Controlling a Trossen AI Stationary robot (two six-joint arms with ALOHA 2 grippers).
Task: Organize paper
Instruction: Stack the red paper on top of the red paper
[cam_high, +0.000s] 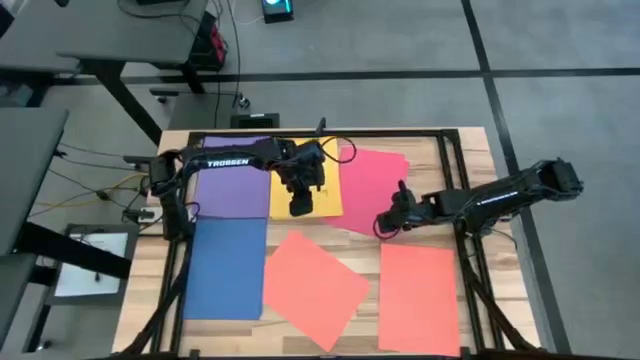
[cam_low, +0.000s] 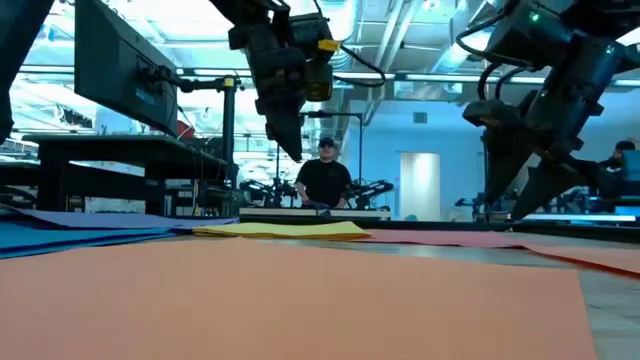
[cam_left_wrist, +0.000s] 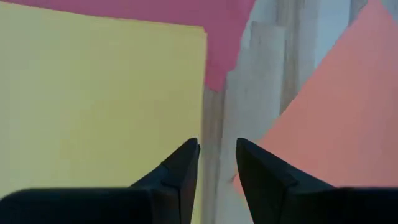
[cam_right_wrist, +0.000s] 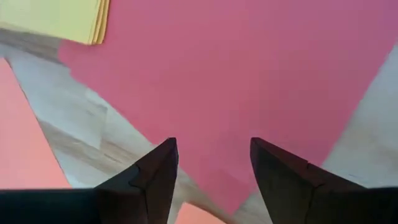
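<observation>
Clearly unfinished: six lots of the paper are spread flat over the bench (cam_high: 470, 150), the yellow one a stack.
One purple (cam_high: 232, 178), one yellow (cam_high: 283, 199), one red-pink (cam_high: 368, 185) along the far edge; one blue (cam_high: 226, 266) and two orange-coral (cam_high: 315, 282) (cam_high: 418, 296) nearer. Left gripper (cam_high: 300, 208), narrowly parted, and right gripper (cam_high: 384, 224), wider, are held empty.

Bare counter (cam_high: 352, 240) lies between yellow paper (cam_high: 322, 202) and coral paper (cam_high: 315, 278) (both end effectors hover nearby).

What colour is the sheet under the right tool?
Red-pink sheet, clearest in the right wrist view.
</observation>
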